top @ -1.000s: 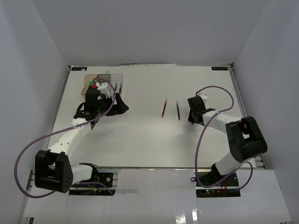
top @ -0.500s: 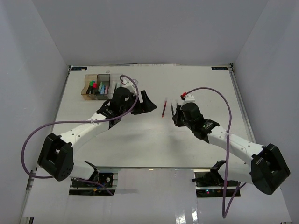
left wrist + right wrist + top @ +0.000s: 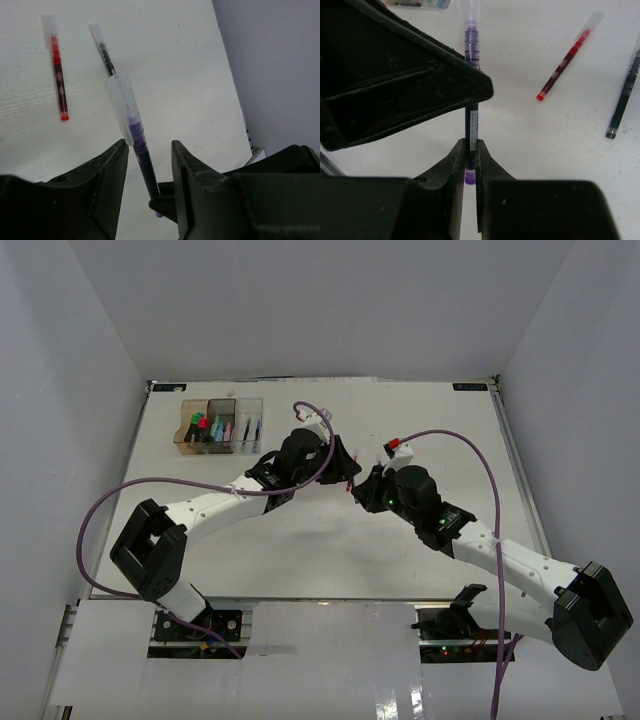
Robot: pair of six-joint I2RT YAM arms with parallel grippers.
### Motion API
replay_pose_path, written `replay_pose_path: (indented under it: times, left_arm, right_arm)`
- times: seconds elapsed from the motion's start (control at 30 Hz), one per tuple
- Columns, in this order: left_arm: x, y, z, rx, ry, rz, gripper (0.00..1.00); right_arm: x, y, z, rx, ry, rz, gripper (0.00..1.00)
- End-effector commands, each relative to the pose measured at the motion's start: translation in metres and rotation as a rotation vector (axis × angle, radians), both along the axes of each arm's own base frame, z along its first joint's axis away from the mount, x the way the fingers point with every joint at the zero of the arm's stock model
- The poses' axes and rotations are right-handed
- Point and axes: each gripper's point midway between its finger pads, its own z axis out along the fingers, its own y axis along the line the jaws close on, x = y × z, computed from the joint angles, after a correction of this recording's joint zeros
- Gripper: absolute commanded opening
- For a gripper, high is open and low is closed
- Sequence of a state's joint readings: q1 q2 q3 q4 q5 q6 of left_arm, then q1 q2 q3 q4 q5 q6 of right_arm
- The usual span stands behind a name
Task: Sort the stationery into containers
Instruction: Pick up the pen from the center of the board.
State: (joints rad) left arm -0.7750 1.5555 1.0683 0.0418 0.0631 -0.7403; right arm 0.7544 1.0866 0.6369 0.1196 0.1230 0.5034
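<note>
Purple pen (image 3: pixel 137 139): clear cap, purple ink, dark printed barrel
Right jaws: pinching its lower end
Left jaws: part-open, straddling its barrel
Red pen (image 3: pixel 59 75): flat on tabletop (image 3: pixel 175 75)

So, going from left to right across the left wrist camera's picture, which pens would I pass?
red pen → dark pen → purple pen, which stands up between the left fingers.

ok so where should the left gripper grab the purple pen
Take the purple pen on its barrel just below the clear cap, from the side, a finger on each flank. The right gripper pinches the tail end, leaving the cap end sticking out free, and the left gripper straddles that stretch with open jaws.
</note>
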Motion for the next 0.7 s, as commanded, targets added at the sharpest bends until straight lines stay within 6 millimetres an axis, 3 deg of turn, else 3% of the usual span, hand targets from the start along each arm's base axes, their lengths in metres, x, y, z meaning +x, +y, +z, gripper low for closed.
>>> replay_pose_path:
  times: [0.0, 0.1, 0.2, 0.3, 0.4, 0.57, 0.6, 0.67]
  left_arm:
    - [0.008, -0.013, 0.028, -0.048, -0.059, 0.014, 0.49]
    - [0.009, -0.013, 0.022, -0.032, -0.055, 0.021, 0.34]
    - [0.014, -0.006, 0.022, -0.001, -0.072, 0.057, 0.18]
    - [0.017, -0.001, 0.021, 0.04, -0.085, 0.071, 0.12]
    - [0.026, 0.016, 0.016, 0.136, -0.108, 0.103, 0.12]
    - [0.073, 0.076, 0.014, 0.332, -0.167, 0.152, 0.16]
    - [0.088, 0.104, 0.008, 0.387, -0.144, 0.192, 0.17]
    - [0.11, 0.133, 0.006, 0.499, -0.164, 0.199, 0.18]
  right_arm:
    - [-0.001, 0.008, 0.018, 0.079, -0.044, 0.015, 0.08]
    - [-0.001, 0.007, 0.017, 0.076, -0.046, 0.013, 0.1]
    - [-0.001, 0.005, 0.016, 0.068, -0.051, 0.01, 0.24]
    - [0.0, 0.003, 0.012, 0.051, -0.05, 0.001, 0.55]
    - [0.006, -0.006, 0.006, -0.003, -0.054, -0.039, 0.76]
    - [0.015, -0.033, -0.008, -0.149, -0.059, -0.121, 0.93]
    - [0.018, -0.043, -0.012, -0.187, -0.056, -0.151, 0.96]
    - [0.02, -0.051, -0.015, -0.225, -0.057, -0.171, 0.97]
